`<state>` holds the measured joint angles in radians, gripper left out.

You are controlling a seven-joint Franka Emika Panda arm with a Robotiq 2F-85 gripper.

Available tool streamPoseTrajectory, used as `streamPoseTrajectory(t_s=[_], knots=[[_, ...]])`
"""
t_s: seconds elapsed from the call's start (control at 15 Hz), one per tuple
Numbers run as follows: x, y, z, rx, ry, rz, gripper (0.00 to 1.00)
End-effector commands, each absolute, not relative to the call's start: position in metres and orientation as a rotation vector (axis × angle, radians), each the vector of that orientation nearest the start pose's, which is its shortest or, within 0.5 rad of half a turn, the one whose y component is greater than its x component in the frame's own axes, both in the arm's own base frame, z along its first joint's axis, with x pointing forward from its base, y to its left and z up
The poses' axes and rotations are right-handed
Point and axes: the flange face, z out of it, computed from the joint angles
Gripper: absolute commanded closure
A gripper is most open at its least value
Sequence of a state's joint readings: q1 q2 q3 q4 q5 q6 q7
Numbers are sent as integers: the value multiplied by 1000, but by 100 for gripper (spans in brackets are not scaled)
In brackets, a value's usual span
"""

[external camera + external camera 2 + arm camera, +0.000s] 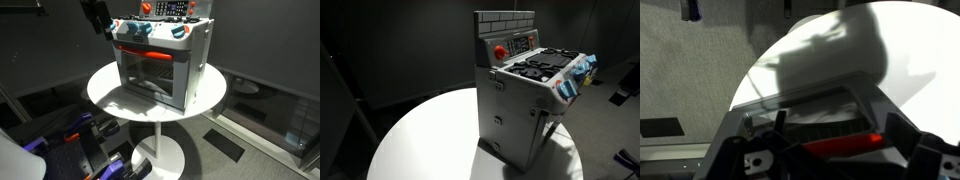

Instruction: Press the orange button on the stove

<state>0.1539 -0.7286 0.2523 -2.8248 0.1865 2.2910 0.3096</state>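
Observation:
The silver-grey toy stove [160, 62] stands on a round white table [105, 85]. It has a glass door, a red-orange handle bar [150, 57] and blue-white knobs. It also shows in an exterior view from the side [515, 110]. The orange button [500, 52] sits on the upright back panel, left of the dark top; it also shows in an exterior view [147, 8]. My gripper [97, 15] hangs in the air up and to the left of the stove's front, apart from it. In the wrist view the gripper [840, 128] is open and empty, with the handle bar [840, 143] between the fingers below.
The table [420, 140] stands on a single white pedestal foot [160, 150]. Dark walls and floor surround it. My base plate with coloured clamps is at the lower left [75, 135]. A dark mat [225, 145] lies on the floor to the right.

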Motion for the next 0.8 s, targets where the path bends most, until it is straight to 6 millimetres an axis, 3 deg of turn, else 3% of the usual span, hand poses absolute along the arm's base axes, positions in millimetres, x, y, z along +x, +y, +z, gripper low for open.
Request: streamPoseTrajectory(t_s=[0.0, 0.27, 0.73], knots=[[314, 128, 418, -3075, 103, -305, 0], [332, 127, 447, -3058, 121, -395, 0], [375, 105, 497, -3054, 217, -582, 0]])
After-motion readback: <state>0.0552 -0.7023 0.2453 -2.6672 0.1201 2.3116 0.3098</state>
